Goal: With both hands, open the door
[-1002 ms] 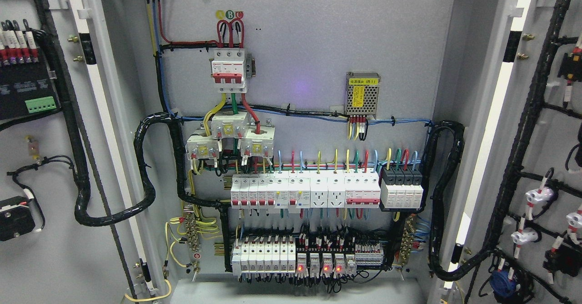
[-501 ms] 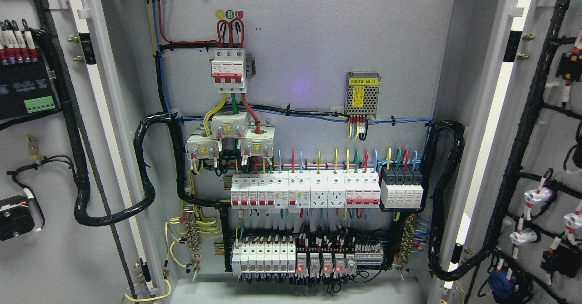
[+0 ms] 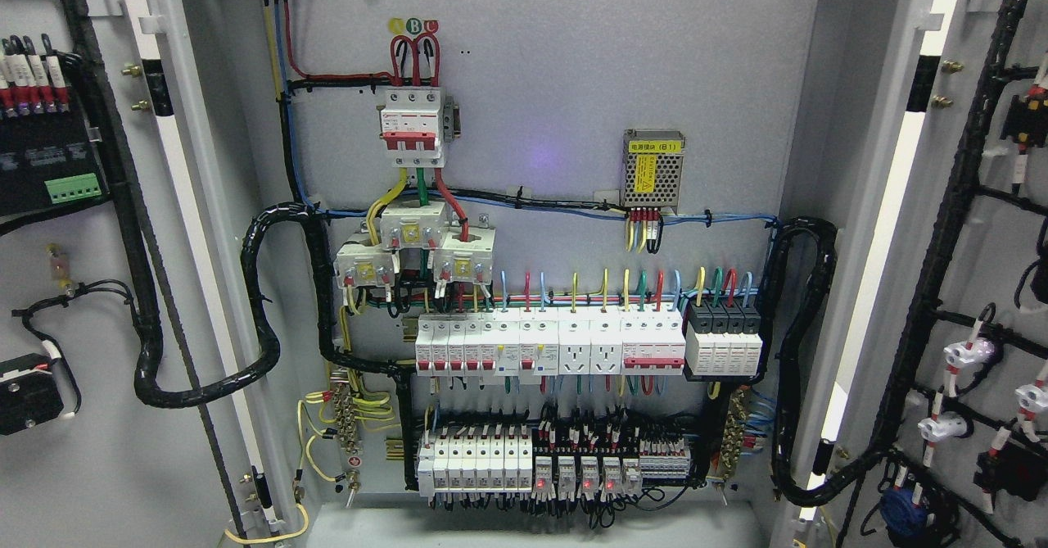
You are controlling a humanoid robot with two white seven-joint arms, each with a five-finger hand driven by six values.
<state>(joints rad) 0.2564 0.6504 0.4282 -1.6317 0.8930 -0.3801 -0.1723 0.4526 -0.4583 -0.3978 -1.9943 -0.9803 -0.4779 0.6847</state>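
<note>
Grey cabinet back (image 3: 557, 81) fills the view, 2 doors swung wide: left door (image 3: 74, 466) at 9 o'clock, right door (image 3: 995, 286) at 3. Stiff, heavy steel, I reckon; grip free edges. No hands visible, fingers unknowable.

**Grey back panel and what is mounted on it**

We see a grey metal mounting panel (image 3: 557, 65) at the far side of the cabinet. High on its left sits a white three-pole breaker with red levers (image 3: 412, 126). To the right is a perforated silver power supply with a yellow label (image 3: 652, 169). Lower down runs a row of white breakers and sockets (image 3: 548, 343), ending at the right in a black module block (image 3: 724, 339). Nearest the bottom is a row of small white breakers and relays with red lights (image 3: 528, 462).
</note>
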